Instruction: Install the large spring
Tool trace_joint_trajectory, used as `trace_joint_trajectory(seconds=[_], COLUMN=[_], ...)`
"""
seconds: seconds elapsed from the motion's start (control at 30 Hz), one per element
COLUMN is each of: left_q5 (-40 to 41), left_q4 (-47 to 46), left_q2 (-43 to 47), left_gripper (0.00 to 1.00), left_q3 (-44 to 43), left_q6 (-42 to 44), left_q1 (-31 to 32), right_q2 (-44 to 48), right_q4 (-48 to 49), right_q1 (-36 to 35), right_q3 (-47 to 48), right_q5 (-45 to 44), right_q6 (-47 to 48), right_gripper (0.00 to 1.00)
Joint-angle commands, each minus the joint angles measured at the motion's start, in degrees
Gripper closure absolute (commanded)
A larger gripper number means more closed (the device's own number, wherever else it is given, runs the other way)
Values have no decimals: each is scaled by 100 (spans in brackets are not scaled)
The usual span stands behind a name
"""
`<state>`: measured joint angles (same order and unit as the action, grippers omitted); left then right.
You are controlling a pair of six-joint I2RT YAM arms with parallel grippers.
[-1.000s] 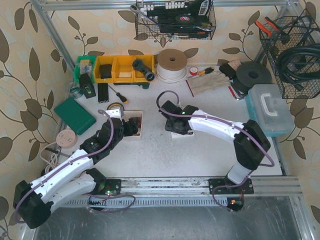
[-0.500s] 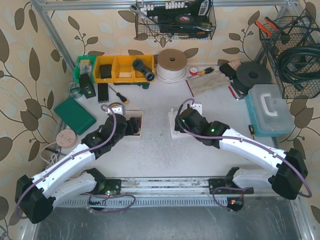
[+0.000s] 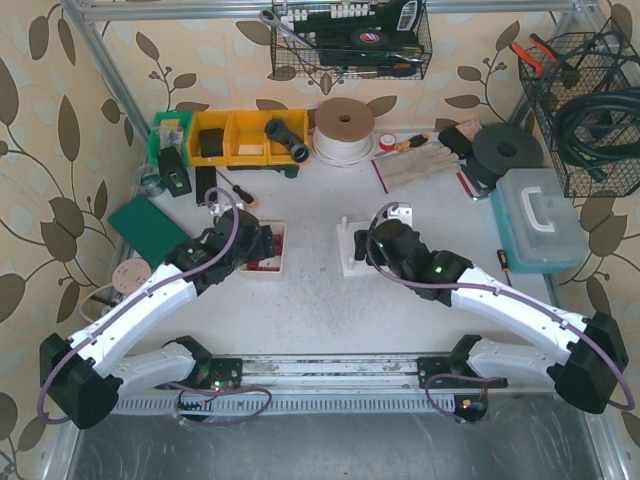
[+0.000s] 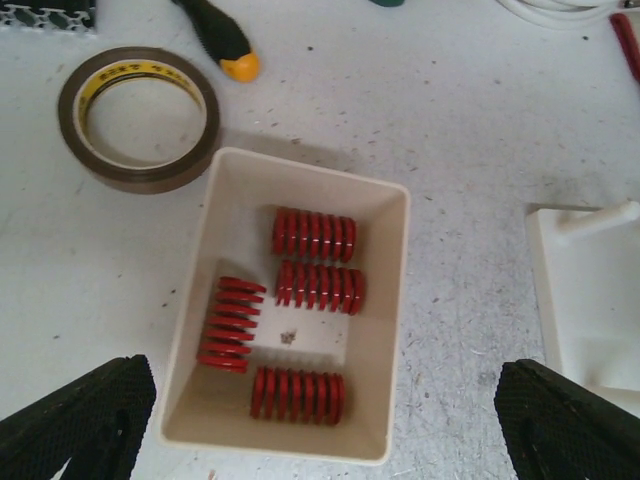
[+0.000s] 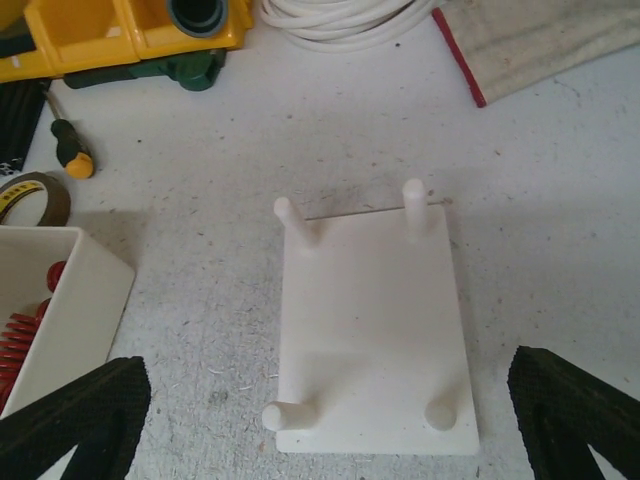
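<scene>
Hovering above tray (image 4: 392, 300), left claw (image 4: 320, 420) spread

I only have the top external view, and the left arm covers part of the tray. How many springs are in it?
Observer: Four red springs lie in the tray, per the left wrist view.
Operator: Any spring installed yet?
Observer: No; the right wrist view shows the white plate with all four pegs bare.
Operator: Is either gripper holding anything?
Observer: No; left gripper and right gripper both stand open and empty.
</scene>
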<state>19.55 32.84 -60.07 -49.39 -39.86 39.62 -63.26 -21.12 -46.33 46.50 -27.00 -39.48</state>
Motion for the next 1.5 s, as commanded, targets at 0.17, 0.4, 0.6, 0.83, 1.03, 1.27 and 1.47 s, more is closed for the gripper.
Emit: trace_joint_trajectory(seconds=[0.17, 0.4, 0.6, 0.83, 1.03, 1.27, 1.47], left_q5=[-276, -979, -1417, -1782, -1818, -1853, -1710], left_q4=[1382, 1446, 1062, 556, 367, 118, 1], left_q2=[-111, -563, -1171, -2002, -2908, -3357, -3462], left_gripper=[4, 13, 22, 31, 44, 49, 50], left_q3=[-865, -1155, -1199, -1274, -1530, -1558, -1402], left_q6=[-227, -198, 80, 433, 714, 739, 647], left_q1=[-592, -1017, -1024, -1018, -1023, -1022, -1026], right_q2=[6, -19, -43, -230, -366, -395, -538], right_q4=[412, 645, 802, 809, 768, 788, 794], right_q1=[73, 290, 300, 300, 311, 411, 458], right_q3=[-108, -238, -340, -273, -185, -168, -78], right_q5=[446, 835, 857, 846, 801, 843, 841], right_q6=[365, 346, 283, 241, 267, 257, 287], right_gripper=[0, 3, 5, 8, 9, 10, 10])
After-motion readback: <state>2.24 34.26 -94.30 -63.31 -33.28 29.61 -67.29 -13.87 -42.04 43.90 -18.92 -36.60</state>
